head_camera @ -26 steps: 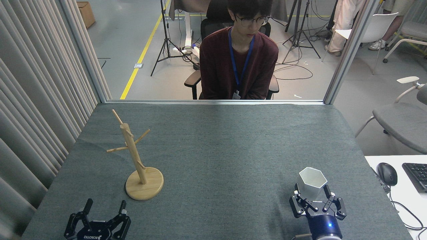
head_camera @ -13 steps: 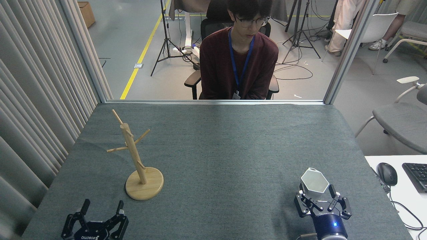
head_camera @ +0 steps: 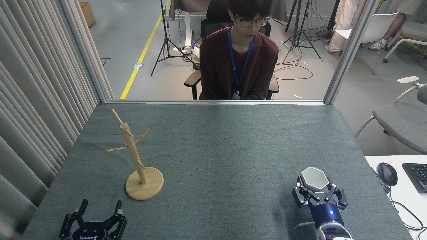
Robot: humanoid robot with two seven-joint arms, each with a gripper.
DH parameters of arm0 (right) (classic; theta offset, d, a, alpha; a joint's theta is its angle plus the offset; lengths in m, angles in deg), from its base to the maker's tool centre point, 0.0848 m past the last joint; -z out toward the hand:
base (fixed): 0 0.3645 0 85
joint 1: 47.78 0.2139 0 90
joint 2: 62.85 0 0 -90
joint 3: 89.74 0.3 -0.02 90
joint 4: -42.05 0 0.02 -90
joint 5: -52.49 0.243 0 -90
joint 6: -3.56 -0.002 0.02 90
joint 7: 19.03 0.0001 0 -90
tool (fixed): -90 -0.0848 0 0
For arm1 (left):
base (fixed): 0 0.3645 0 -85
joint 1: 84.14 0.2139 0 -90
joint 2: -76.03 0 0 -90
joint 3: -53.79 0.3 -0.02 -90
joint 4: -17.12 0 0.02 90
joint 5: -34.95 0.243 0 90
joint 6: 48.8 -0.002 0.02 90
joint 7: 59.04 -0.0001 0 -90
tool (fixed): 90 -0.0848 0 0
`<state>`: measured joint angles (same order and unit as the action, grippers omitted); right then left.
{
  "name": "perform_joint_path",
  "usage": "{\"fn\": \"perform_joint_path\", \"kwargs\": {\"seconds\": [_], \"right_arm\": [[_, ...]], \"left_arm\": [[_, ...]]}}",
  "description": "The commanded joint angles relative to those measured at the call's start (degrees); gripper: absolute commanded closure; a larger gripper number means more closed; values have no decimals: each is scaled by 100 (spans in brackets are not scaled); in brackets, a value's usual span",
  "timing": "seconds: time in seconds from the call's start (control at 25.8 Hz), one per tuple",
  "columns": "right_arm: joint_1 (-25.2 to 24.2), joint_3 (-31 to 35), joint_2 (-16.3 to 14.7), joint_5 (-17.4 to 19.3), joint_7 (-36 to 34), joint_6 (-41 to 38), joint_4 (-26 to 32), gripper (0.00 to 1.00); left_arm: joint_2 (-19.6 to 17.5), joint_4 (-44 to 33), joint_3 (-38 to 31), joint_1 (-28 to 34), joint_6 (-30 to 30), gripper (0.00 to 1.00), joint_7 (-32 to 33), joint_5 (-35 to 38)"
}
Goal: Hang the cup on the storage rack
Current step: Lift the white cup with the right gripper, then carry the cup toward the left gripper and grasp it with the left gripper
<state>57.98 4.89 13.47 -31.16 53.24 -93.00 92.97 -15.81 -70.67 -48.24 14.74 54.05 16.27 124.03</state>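
The white hexagonal cup [head_camera: 313,177] sits in my right gripper [head_camera: 316,188] at the table's front right, its open mouth turned up toward my head view. The gripper's black fingers [head_camera: 299,194] are shut against the cup's sides. I cannot make out its rim tab. The light wooden storage rack [head_camera: 132,151] stands upright at the left on its round disc base [head_camera: 148,186], with thin pegs angling off the post. My left gripper [head_camera: 99,208] is open and empty at the front left, just in front of the rack's base.
A person [head_camera: 238,60] sits in a chair just beyond the table's far edge [head_camera: 213,102]. A pleated curtain [head_camera: 36,100] runs along the left side. To the right stands a white desk [head_camera: 383,160] with a mouse [head_camera: 387,173] and a keyboard [head_camera: 417,175].
My right gripper closed on the cup and tilted it, so its mouth now faces my view squarely. My left gripper barely moved.
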Motion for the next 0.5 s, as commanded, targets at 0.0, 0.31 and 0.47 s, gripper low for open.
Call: {"fn": "perform_joint_path", "kwargs": {"seconds": [0.0,0.31,0.47], "right_arm": [[138,-129,76,-45,-108,75,-179,17],[-196,-173,33,42,-337,137,999,46],[-134,108,296,34,-310,321,1561,46]], "left_arm": [[-1,-1,0,-9,-2,1,1,5],[-36,-36,9,-114,103,1,1,-4],[8,87,123,-501,473,1,1,13]]}}
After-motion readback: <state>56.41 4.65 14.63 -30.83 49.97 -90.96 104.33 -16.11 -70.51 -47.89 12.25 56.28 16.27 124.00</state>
